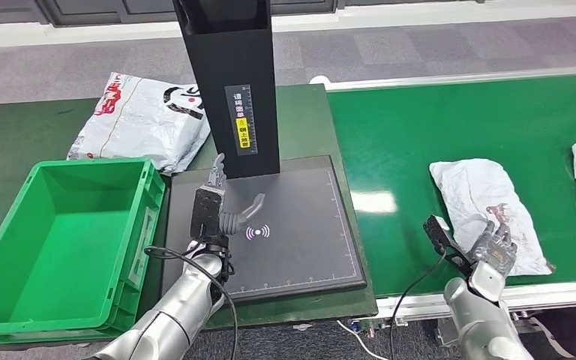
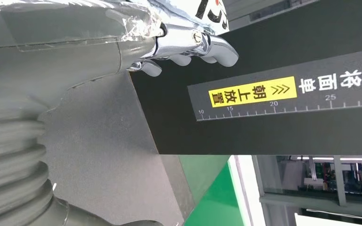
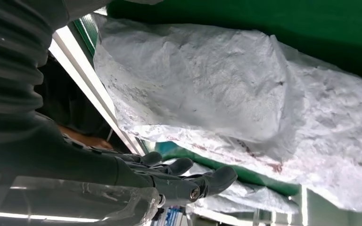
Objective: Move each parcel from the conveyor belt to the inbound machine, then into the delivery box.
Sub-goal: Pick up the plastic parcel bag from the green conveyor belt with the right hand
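Right hand (image 1: 495,251) fingers spread, empty, touching near edge of crumpled white plastic parcel (image 1: 487,202); left hand (image 1: 214,214) fingers open, empty, over black scanner pad (image 1: 300,225)

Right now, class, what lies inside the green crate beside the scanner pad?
The green crate shows only its bare green floor and walls; no parcel lies in it. Its near wall hides a strip of the floor. A printed parcel lies behind it, outside.

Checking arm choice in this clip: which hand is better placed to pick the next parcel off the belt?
Right. The right hand sits at the near edge of the white parcel on the conveyor belt; the left hand hovers open over the inbound machine.
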Robot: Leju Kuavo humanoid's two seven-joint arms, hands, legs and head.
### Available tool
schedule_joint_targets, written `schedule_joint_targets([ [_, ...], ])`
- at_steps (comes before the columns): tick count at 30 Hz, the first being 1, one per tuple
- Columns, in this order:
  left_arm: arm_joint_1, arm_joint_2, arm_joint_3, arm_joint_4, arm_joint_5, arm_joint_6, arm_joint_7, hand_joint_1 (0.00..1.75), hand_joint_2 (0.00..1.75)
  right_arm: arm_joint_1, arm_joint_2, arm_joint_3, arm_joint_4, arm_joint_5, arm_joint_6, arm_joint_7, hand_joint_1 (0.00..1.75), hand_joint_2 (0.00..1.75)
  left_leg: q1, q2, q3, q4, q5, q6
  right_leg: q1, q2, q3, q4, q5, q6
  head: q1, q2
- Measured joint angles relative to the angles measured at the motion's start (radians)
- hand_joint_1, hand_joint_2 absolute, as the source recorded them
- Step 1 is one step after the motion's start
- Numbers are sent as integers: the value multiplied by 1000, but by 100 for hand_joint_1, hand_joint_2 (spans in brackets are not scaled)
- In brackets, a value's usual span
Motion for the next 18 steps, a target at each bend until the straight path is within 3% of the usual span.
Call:
schedule_joint_targets([
  [1,0,0,2,0,-1,-1,0,0,175,-4,-1,0,2,-7,24,-1,36,175,0,0,0,0,0,0,0,0,1,0,0,0,0,0],
  [3,0,0,5,0,-6,-5,0,0,175,-12,-4,0,3,-40,105,-19,123,175,0,1,2,1,-1,1,1,1,3,-1,1,2,0,0],
  [4,0,1,5,0,-9,-8,0,0,175,-15,-7,-1,3,-64,162,-37,157,175,0,1,4,1,-1,2,1,1,5,-2,1,2,0,0],
  [5,0,1,5,0,-12,-11,0,0,175,-19,-10,-2,5,-89,225,-56,175,175,1,3,5,1,-1,2,2,2,7,-4,2,3,0,0],
  [9,0,4,8,0,-17,-21,0,0,175,-26,-34,-8,16,-151,397,-123,175,175,3,5,11,2,-3,5,2,4,14,-6,2,5,0,0],
  [18,0,9,12,-1,-16,-23,0,0,175,-47,-56,-8,28,-168,430,-133,175,175,3,4,11,3,-2,7,3,3,15,-6,3,6,0,0],
])
